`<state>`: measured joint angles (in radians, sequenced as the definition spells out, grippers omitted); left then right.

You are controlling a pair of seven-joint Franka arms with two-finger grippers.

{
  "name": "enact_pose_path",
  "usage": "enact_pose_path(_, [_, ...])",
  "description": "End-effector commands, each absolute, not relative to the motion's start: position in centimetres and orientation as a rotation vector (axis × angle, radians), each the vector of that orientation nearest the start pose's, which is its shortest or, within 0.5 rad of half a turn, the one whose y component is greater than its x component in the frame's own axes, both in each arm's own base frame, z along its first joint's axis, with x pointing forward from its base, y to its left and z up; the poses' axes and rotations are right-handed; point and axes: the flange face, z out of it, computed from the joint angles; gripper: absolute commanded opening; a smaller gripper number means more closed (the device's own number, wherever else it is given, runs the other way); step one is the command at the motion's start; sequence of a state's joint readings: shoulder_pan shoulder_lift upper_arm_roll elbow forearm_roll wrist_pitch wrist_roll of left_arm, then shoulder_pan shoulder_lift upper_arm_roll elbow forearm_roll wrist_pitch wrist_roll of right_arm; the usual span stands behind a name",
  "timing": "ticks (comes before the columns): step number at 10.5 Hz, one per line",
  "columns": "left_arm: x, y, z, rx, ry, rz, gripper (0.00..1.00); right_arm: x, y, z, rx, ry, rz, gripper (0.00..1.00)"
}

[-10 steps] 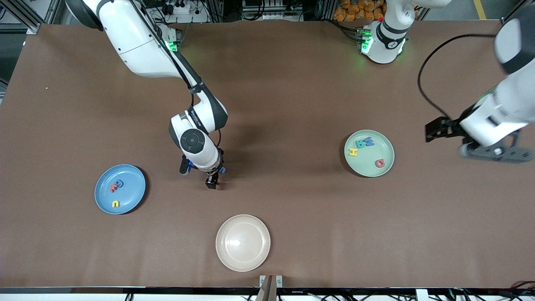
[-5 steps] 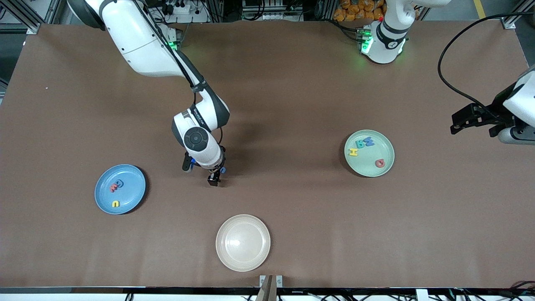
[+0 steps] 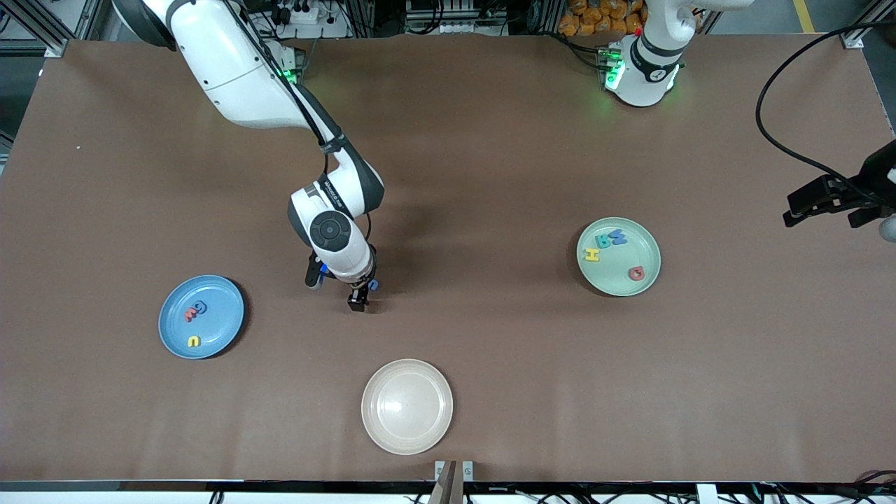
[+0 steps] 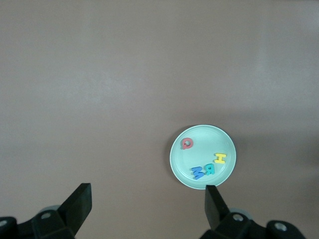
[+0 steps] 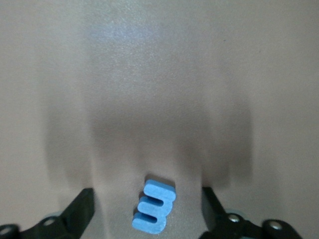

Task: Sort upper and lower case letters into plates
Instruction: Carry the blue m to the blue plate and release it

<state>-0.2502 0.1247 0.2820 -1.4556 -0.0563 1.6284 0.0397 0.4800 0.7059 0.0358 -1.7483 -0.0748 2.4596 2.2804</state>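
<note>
A light blue letter (image 5: 153, 208) lies flat on the brown table between the open fingers of my right gripper (image 5: 149, 199), and neither finger touches it. In the front view that gripper (image 3: 357, 299) stands low over the table's middle and hides the letter. The pale green plate (image 3: 649, 278) holds several letters: a yellow H (image 3: 592, 255), a teal R (image 3: 603, 241), a blue one (image 3: 619, 238) and a red one (image 3: 635, 274). The blue plate (image 3: 218, 329) holds a red, a blue and a yellow letter (image 3: 194, 341). My left gripper (image 4: 147, 194) hangs open and empty, high above the table beside the green plate (image 4: 175, 159).
A cream plate (image 3: 407, 406) with nothing in it sits near the table's front edge, closer to the front camera than the right gripper. The left arm (image 3: 840, 196) shows only at the left arm's end of the table, with its black cable looping above it.
The left arm has swung away from the green plate toward its end of the table, mostly out of the front view. The right gripper shifted slightly and has stayed low.
</note>
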Motion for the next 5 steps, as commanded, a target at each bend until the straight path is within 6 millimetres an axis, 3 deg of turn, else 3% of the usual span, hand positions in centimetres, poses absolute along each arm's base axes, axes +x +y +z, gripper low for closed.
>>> enact_pose_path(1, [59.5,-0.4,62.2,-3.152,0.017,-0.099,1.00,57.1,32.2,17.1,-2.076,2.362,-0.102,0.00])
enact_pose_path(5, [59.2,-1.2,62.1,-3.156,0.032,-0.062,1.00,57.5,32.2,18.6,-2.103,2.315,-0.142,0.00])
